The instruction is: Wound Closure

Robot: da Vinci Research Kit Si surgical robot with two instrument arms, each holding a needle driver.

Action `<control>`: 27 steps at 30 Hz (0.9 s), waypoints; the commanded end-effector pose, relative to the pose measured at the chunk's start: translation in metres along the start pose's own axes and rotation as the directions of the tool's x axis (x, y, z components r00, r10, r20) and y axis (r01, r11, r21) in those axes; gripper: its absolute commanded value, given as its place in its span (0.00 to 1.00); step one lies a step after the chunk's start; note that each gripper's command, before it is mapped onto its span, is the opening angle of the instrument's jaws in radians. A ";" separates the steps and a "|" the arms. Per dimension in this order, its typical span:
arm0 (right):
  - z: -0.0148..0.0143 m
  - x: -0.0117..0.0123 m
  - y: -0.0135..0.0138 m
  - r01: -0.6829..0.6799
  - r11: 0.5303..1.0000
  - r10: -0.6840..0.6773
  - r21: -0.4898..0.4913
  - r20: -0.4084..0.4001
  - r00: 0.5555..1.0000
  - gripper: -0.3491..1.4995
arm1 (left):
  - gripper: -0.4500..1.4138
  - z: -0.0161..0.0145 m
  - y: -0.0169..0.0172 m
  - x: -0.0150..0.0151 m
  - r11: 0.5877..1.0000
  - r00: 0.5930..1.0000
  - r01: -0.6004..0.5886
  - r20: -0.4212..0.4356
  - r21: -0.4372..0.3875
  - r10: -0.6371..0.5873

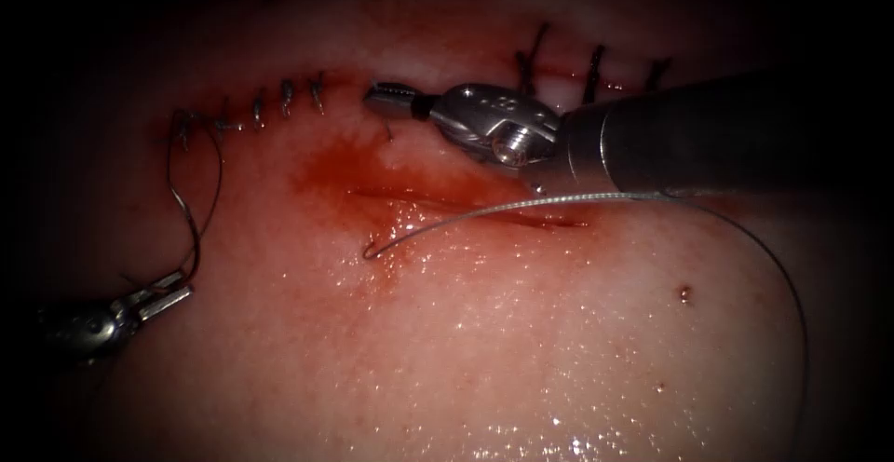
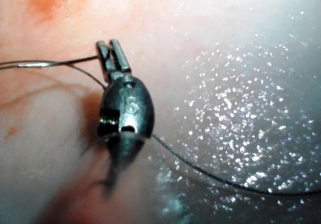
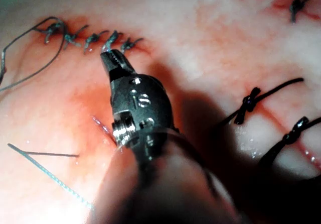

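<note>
Steel-grey, the left tool (image 1: 163,294) is gripping the curved needle with its jaws closed, well away from the right tool (image 1: 386,97). The thread is running up from its tip to the row of stitches (image 1: 270,106) just ahead of the right tool's nose. The right tool is hovering over the tissue (image 1: 521,350) with jaws closed and holding nothing. Braided thread (image 1: 484,210) is lying free just below it, across the cut (image 1: 447,203) and the red fluid (image 1: 335,169), unheld.
</note>
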 end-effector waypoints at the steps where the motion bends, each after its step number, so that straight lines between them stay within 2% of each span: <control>1: 0.0006 -0.0003 -0.0005 0.002 1.000 -0.002 0.000 -0.004 1.000 0.00 | 0.00 0.0003 0.0010 -0.0006 1.000 1.000 0.003 0.001 -0.003 -0.003; 15: 0.0002 0.0015 -0.0008 0.007 1.000 -0.008 -0.017 -0.052 0.999 0.00 | 0.00 -0.0006 0.0000 -0.0006 1.000 1.000 0.000 -0.002 -0.021 0.000; 27: 0.0002 0.0017 -0.0010 0.010 1.000 -0.011 -0.017 -0.057 0.998 0.00 | 0.00 -0.0009 -0.0004 -0.0006 1.000 1.000 -0.005 0.000 -0.023 0.005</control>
